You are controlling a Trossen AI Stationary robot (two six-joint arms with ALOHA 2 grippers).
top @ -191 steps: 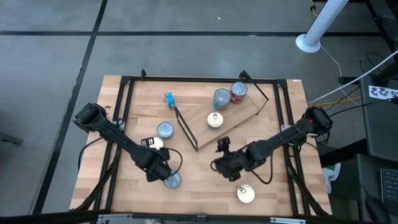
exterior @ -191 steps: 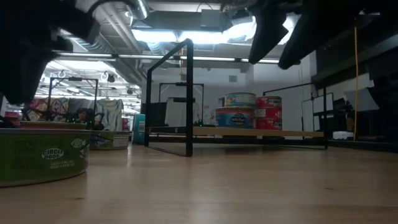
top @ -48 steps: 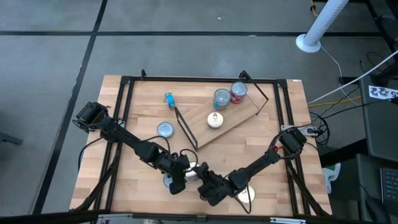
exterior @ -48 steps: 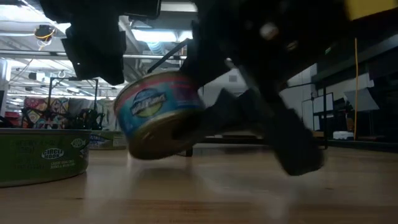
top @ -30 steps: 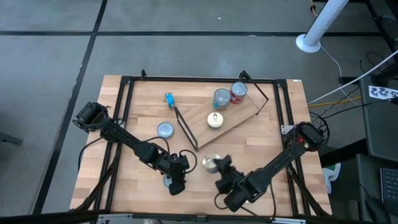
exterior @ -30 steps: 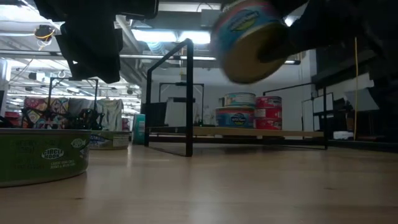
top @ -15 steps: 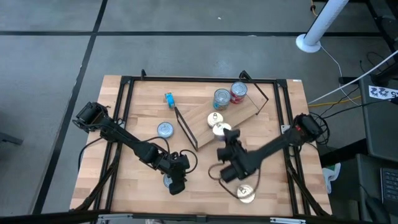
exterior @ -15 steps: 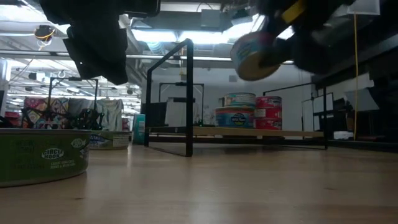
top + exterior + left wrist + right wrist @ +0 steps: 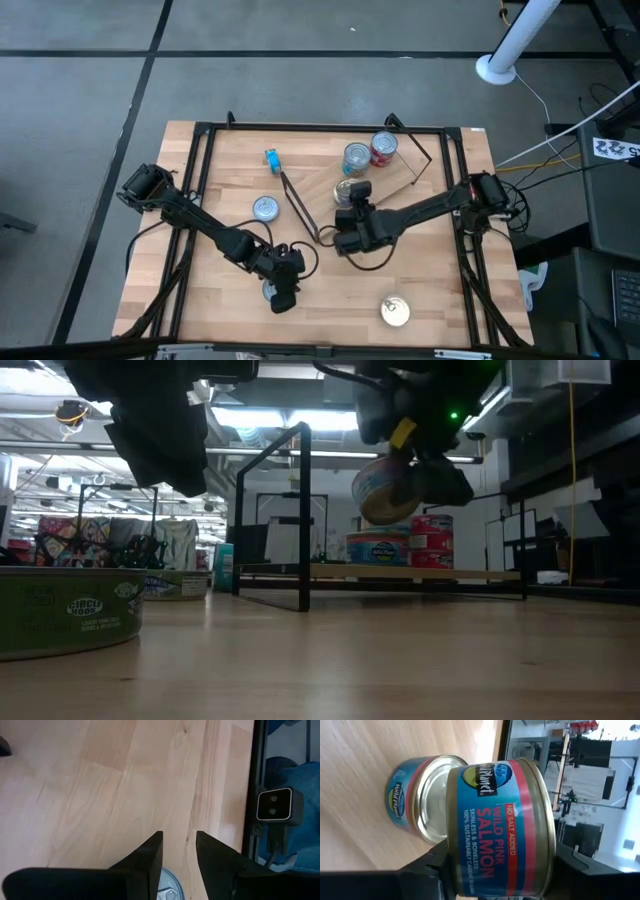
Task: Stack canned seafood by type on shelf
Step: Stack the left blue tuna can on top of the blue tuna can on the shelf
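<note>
You've got round tins on the light-wood shelf [image 9: 400,180] at 1 o'clock. Right gripper [image 9: 347,205] grasps a blue-and-red salmon tin [image 9: 502,827] just over its matching tin [image 9: 417,802]. Left gripper [image 9: 281,296], jaws apart and empty, waits at 7 o'clock. Three loose tins left.

The wooden table [image 9: 220,180] carries the shelf [image 9: 385,185], beside the right gripper [image 9: 348,192]; a tin [image 9: 265,208] and a small blue thing [image 9: 272,158] lie farther off; another tin [image 9: 395,312] lies well apart.

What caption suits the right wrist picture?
Right gripper holds a salmon tin just above a matching tin on the shelf.
</note>
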